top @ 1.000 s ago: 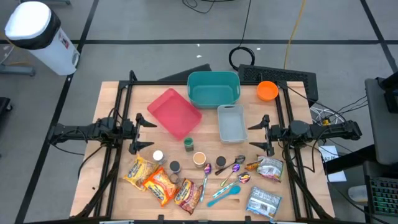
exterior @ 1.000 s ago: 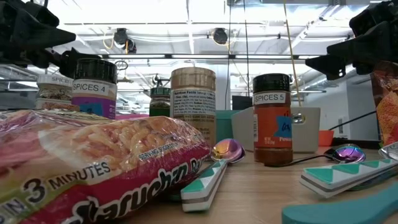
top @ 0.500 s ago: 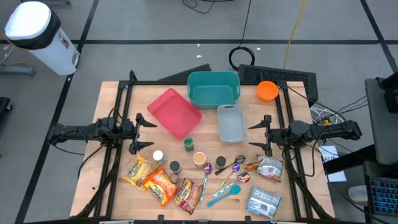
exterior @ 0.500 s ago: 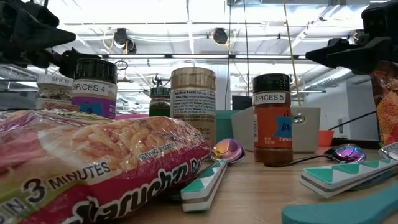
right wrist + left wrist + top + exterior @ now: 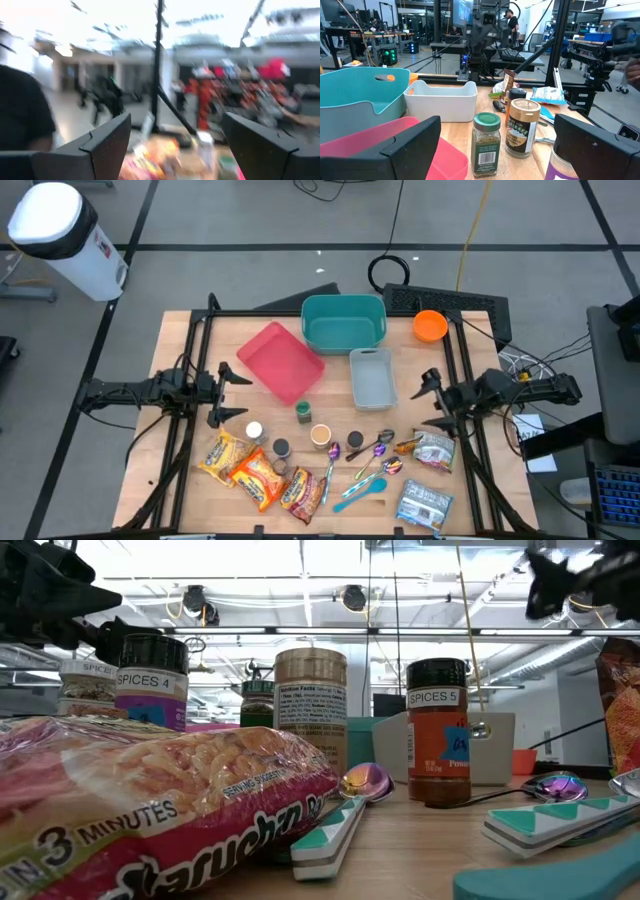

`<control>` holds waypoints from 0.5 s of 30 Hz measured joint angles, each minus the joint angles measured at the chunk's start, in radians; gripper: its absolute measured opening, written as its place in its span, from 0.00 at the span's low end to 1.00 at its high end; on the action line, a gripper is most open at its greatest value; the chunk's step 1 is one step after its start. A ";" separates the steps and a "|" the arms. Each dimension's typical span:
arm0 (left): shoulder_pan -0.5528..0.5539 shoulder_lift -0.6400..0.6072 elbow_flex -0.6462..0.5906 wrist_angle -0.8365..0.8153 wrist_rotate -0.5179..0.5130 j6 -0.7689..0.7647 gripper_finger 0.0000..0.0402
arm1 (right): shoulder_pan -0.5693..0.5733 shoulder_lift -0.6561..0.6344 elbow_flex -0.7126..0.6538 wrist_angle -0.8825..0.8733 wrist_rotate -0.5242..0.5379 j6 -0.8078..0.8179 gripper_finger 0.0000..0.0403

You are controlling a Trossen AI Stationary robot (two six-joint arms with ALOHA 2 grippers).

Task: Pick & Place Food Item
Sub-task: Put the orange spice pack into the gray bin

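we found the right gripper point(image 5: 432, 399) at the right side of the table, fingers wide apart and holding nothing, hanging above and just beyond the snack bags point(image 5: 434, 450) near that edge. it was swinging upward, though those bags were the nearest food to it and nothing was yet gripped. the left gripper point(image 5: 226, 392) waited at the left side, also spread wide and empty, beside the pink tray point(image 5: 279, 361). the noodle packs point(image 5: 258, 473) lay in a row at the near left, with spice jars point(image 5: 279, 447) and spoons point(image 5: 362, 448) between them and the bags. the teal bin point(image 5: 343, 323), white bin point(image 5: 372, 376) and pink tray sat together at the far middle, all bare, so we took them for the likely drop places. which food item was meant we could not tell.
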 joint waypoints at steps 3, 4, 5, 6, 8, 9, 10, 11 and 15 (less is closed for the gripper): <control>0.000 0.000 0.000 0.000 0.000 0.000 0.99 | 0.000 0.000 0.000 0.122 -0.039 0.072 0.76; 0.000 0.000 0.000 0.000 0.000 0.000 0.99 | 0.000 0.001 0.000 0.153 -0.050 0.098 0.76; 0.000 0.000 0.000 0.000 0.000 0.000 0.99 | 0.000 0.004 0.000 0.174 -0.065 0.106 0.76; 0.000 0.000 0.000 0.000 0.000 0.000 0.99 | 0.000 0.007 0.000 0.194 -0.066 0.108 0.76; 0.000 0.000 0.000 0.000 0.000 0.000 0.99 | 0.000 0.010 0.000 0.252 -0.056 0.112 0.76; 0.000 0.000 0.000 0.000 0.000 0.000 0.99 | 0.000 0.011 0.000 0.276 -0.058 0.117 0.76; 0.000 0.000 0.000 0.000 0.000 0.000 0.99 | 0.000 0.015 0.000 0.285 -0.063 0.120 0.76; 0.000 0.000 0.000 0.000 0.000 0.000 0.99 | 0.001 0.020 0.000 0.282 -0.066 0.128 0.76; 0.000 0.000 0.000 0.000 0.000 0.000 0.99 | 0.025 0.066 0.000 0.252 -0.090 0.193 0.76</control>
